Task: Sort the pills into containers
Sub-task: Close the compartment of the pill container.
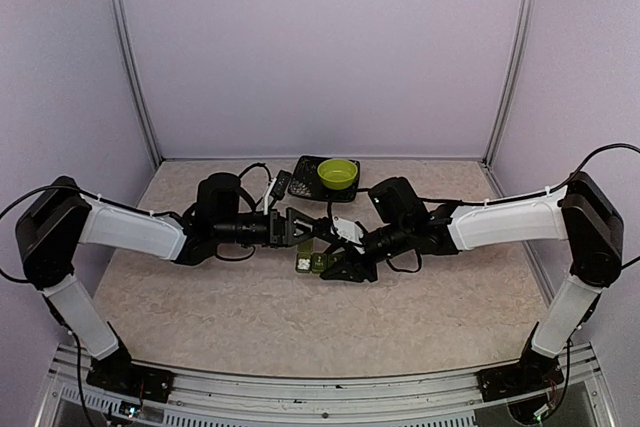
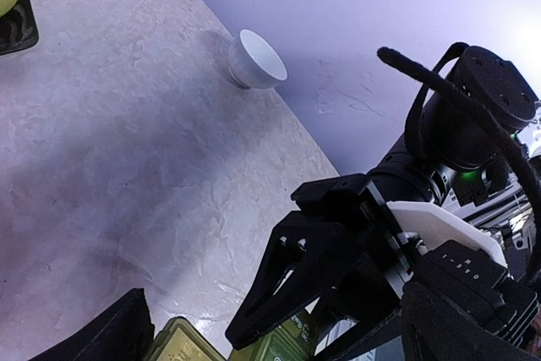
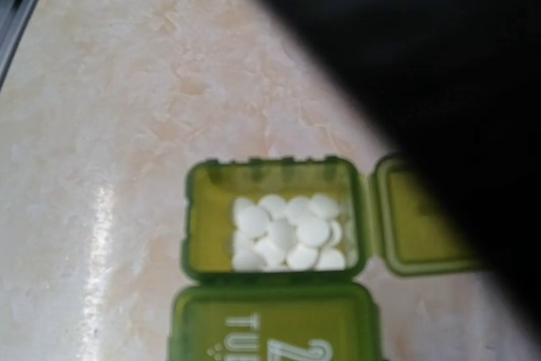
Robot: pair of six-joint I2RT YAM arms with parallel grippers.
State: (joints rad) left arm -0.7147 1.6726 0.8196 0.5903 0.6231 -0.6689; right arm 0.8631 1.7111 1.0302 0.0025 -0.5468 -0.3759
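The containers [image 3: 194, 234] are above mid-tabletop [image 3: 101, 124], held in my right hand [image 1: 340, 265]. One open compartment holds white pills [image 3: 287, 234]. I judge them light, hard and slippery: pinch edgewise. Left hand [image 1: 310, 227] wide; right narrow, loaded

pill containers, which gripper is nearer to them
Right. The right gripper holds the containers up off the table; the left gripper hangs open just beyond them, apparently higher.
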